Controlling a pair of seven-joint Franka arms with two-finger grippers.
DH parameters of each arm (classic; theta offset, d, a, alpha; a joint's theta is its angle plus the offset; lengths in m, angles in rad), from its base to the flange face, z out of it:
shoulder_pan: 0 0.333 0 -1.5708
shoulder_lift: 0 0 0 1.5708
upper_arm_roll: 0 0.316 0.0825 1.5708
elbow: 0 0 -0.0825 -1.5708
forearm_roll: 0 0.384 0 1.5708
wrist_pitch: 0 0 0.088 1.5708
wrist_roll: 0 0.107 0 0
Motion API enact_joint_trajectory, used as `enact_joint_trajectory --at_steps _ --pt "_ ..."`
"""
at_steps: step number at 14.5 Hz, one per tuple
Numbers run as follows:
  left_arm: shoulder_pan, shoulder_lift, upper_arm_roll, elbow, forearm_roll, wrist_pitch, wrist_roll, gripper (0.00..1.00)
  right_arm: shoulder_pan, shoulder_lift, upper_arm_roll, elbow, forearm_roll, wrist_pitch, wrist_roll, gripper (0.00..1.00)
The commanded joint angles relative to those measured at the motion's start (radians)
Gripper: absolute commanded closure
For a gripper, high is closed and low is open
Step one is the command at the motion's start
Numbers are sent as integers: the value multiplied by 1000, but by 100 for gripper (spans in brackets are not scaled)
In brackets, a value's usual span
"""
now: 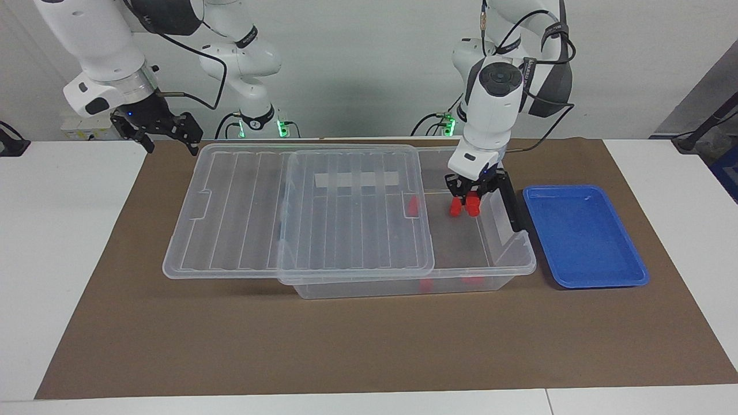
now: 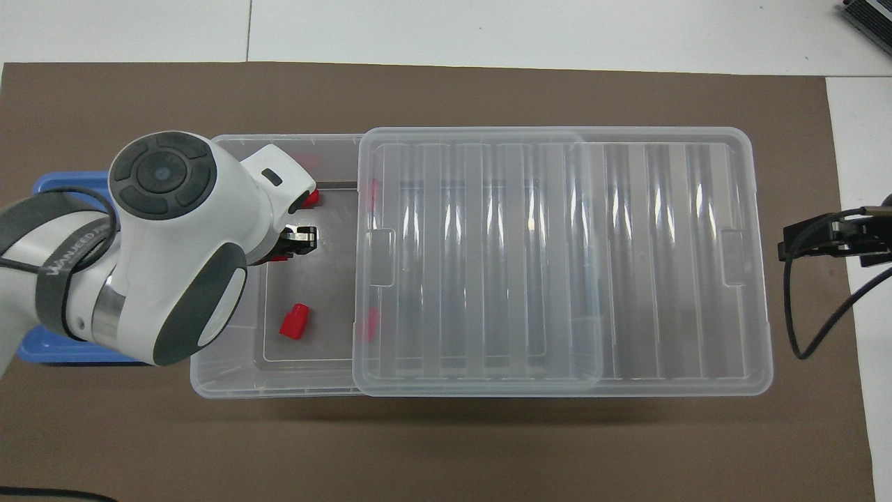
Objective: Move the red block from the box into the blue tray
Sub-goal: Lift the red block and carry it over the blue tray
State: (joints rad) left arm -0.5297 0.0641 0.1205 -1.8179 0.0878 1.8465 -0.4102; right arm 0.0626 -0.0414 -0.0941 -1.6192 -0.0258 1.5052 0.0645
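Note:
The clear box (image 1: pixel 403 286) lies mid-table. Its ribbed lid (image 1: pixel 242 213) is slid toward the right arm's end, so the end by the blue tray (image 1: pixel 582 236) is uncovered. My left gripper (image 1: pixel 468 199) is raised over that uncovered end, holding a red block (image 1: pixel 464 208). Overhead, the left gripper (image 2: pixel 301 238) hides most of that red block (image 2: pixel 279 259). A second red block (image 2: pixel 294 321) lies loose on the box floor nearer the robots. A third (image 2: pixel 313 199) lies by the box wall farthest from the robots. The tray holds nothing.
My right gripper (image 1: pixel 167 135) waits open above the mat's edge at the right arm's end, clear of the lid. A brown mat (image 1: pixel 369 346) covers the table. The box's black end handle (image 1: pixel 512 204) stands up between my left gripper and the tray.

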Motion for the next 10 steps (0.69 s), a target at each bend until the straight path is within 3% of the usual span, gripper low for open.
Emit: enact_joint_trajectory --at_steps 1,4,10 --pt "51 -44 4 35 7 -88 121 100 -1 5 -3 9 -2 -8 6 0" --pt "178 -87 4 34 4 -125 331 100 -1 5 -3 9 -6 -5 6 0" --pt "425 -93 4 26 4 -112 699 100 -6 -2 -6 -5 -8 1 3 0"
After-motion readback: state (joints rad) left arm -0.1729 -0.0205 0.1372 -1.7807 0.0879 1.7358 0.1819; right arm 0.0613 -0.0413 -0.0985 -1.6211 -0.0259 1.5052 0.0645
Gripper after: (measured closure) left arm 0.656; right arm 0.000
